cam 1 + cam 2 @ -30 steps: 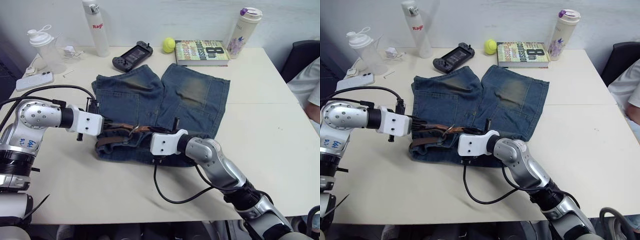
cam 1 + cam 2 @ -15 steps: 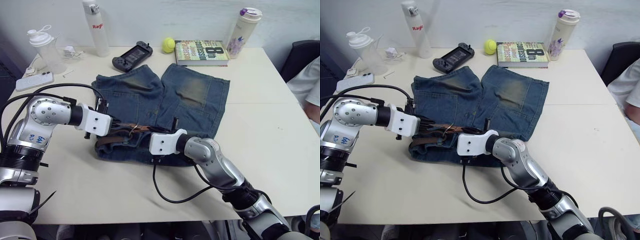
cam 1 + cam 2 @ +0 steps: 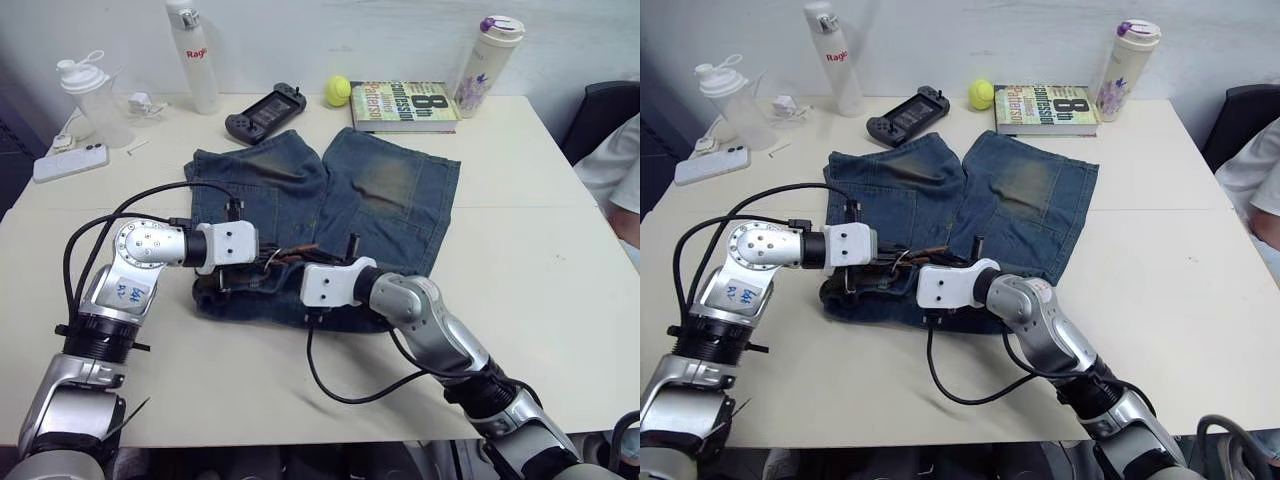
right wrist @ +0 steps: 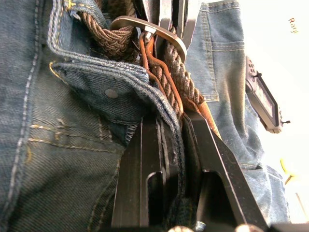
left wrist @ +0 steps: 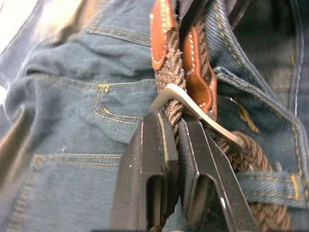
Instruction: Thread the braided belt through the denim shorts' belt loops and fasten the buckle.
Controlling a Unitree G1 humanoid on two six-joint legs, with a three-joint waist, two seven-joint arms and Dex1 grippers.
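The denim shorts (image 3: 390,190) lie flat mid-table, waistband toward me. The braided belt (image 5: 171,72) runs along the waistband and passes under a belt loop (image 5: 263,180). Its tan leather tip sits beside the silver buckle (image 5: 169,91). My left gripper (image 5: 176,121) is shut on the belt right at the buckle. My right gripper (image 4: 176,121) faces it from the other side, shut on the folded waistband edge next to the belt (image 4: 176,72) and the buckle (image 4: 145,24). In the left eye view the two grippers nearly meet at the left gripper (image 3: 265,258).
At the back of the table stand a white bottle (image 3: 192,55), a shaker bottle (image 3: 90,100), a handheld game console (image 3: 265,112), a tennis ball (image 3: 337,90), a book (image 3: 405,103) and a tumbler (image 3: 490,65). A phone (image 3: 68,162) lies far left. A person (image 3: 620,170) sits at the right edge.
My left gripper has slid right along the waistband to the buckle, its elbow swinging in toward the table. The right arm has stayed in place.
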